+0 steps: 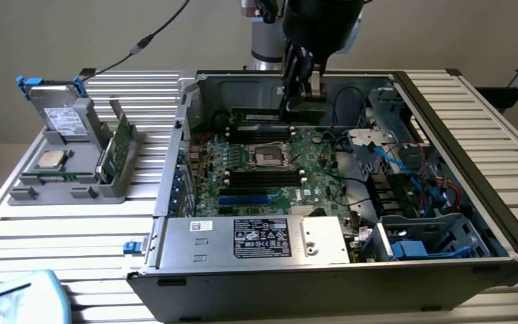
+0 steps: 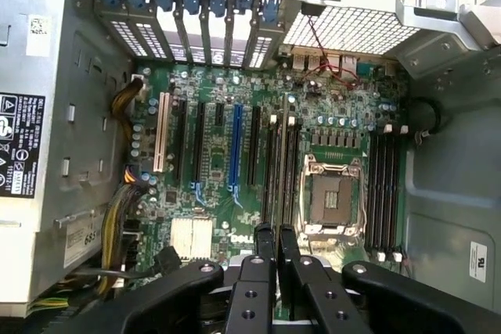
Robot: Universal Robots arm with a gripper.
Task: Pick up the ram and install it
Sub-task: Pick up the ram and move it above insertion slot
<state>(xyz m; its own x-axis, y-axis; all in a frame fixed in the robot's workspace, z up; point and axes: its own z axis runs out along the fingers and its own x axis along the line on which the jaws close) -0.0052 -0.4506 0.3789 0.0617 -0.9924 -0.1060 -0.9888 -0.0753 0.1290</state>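
- Inside the open computer case (image 1: 331, 290), your gripper (image 1: 297, 108) hangs over the far edge of the main board (image 1: 318, 169), at 12 o'clock from the bare processor socket (image 1: 268, 156).
- Seen from the wrist, the fingers (image 2: 258, 271) are pinched almost together with only a thin dark gap between them. This is a clenched hand, not a released one.
- The ram stick (image 1: 261, 116) lies level at the fingertips and runs toward 9 and 3 o'clock from them. It sits just above the far memory slots (image 1: 259, 129) and parallel to them.
- It appears to be clamped near its middle. The frames do not show whether its lower edge has entered a slot.
- Treat it as light, thin and stiff. It will not sag, but it could crack or twist if you load it off-square.
- Your best hold is probably across the flat faces near the top edge, away from the black chips and the contact edge.
- A grip this close to the middle could still let either end tip, so watch both ends.
- Outside the case, at 9 o'clock, a grey holder (image 1: 79, 121) stands on the table.
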